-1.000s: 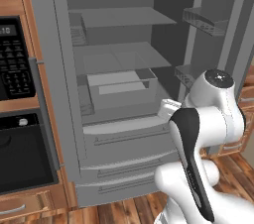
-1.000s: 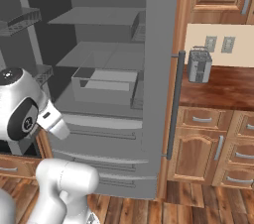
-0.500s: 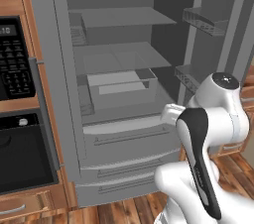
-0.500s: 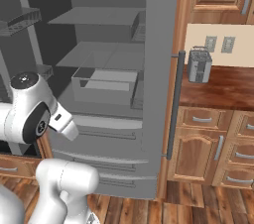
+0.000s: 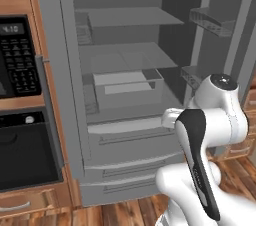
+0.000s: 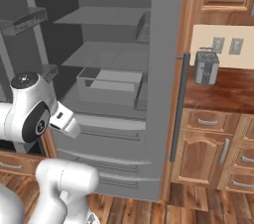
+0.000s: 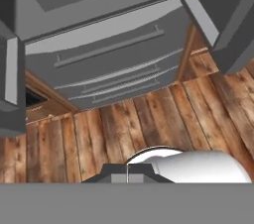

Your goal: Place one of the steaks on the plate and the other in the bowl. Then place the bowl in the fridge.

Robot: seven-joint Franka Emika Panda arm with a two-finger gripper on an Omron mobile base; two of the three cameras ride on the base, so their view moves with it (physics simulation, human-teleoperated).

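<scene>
The grey fridge (image 5: 130,135) stands open in front of me, its shelves and a clear inner drawer (image 5: 125,87) bare. It also appears in the right base view (image 6: 114,134), and its lower drawers (image 7: 109,34) show in the hand view. My gripper (image 7: 127,172) points down at the wood floor before those drawers, its fingertips pressed together with nothing between them. My folded white arm (image 5: 215,120) hangs in front of the fridge's lower right. The steaks, the plate and the bowl are out of view.
A black wall oven (image 5: 20,155) and a microwave panel (image 5: 15,55) sit left of the fridge. The open fridge doors (image 5: 65,70) (image 6: 166,69) flank the opening. A toaster (image 6: 206,67) stands on the wooden counter above cabinets (image 6: 208,153) to the right.
The arm has turned and its hand has shifted slightly sideways in front of the fridge drawers. The gripper has stayed shut. The fridge has not moved, but the base views have shifted slightly.
</scene>
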